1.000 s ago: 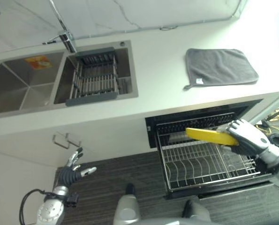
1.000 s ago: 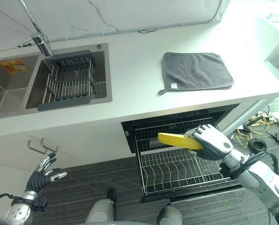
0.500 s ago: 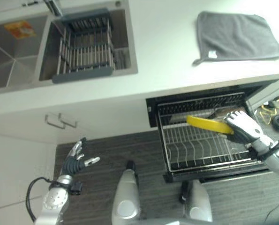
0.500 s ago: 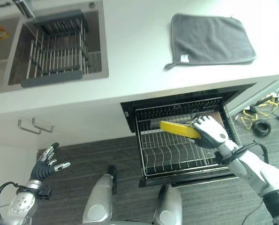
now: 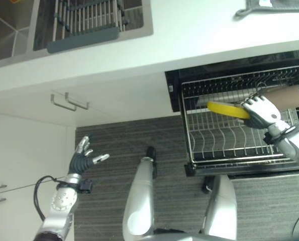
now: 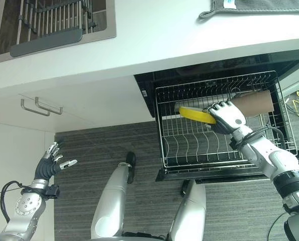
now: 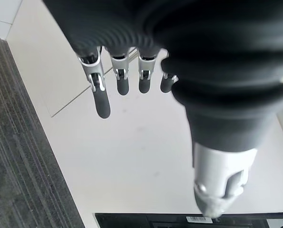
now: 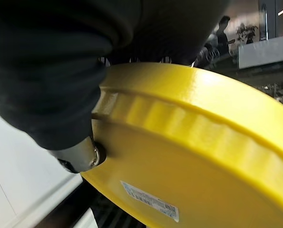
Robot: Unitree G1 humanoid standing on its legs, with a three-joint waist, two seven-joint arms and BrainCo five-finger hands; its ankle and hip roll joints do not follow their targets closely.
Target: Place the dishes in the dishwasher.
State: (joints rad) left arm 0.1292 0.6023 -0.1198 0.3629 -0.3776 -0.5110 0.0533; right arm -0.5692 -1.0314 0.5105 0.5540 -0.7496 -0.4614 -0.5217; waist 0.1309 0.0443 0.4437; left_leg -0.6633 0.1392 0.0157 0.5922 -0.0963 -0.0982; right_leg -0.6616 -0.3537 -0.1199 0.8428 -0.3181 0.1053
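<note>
The right robot hand (image 6: 225,116) has its fingers curled round the edge of a yellow plate (image 6: 196,115), holding it over the pulled-out dishwasher rack (image 6: 209,150), probably so it can be tipped onto its edge between the wire prongs just below. A brown cylinder (image 6: 255,102) lies in the rack just beyond that robot hand. The left robot hand (image 5: 82,160) hangs spread and empty over the floor (image 5: 114,150), well apart from the rack, likely idle because one robot hand is enough for the plate.

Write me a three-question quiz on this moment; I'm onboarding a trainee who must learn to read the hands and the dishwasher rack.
1. True or false: the right hand grips the yellow plate.
2. Where is the plate? A) in the sink B) over the pulled-out dishwasher rack C) on the floor
3. Complete: the left hand, over the dark floor, has its fingers ____.

Key
1. True.
2. B.
3. Open; it holds nothing.
</note>
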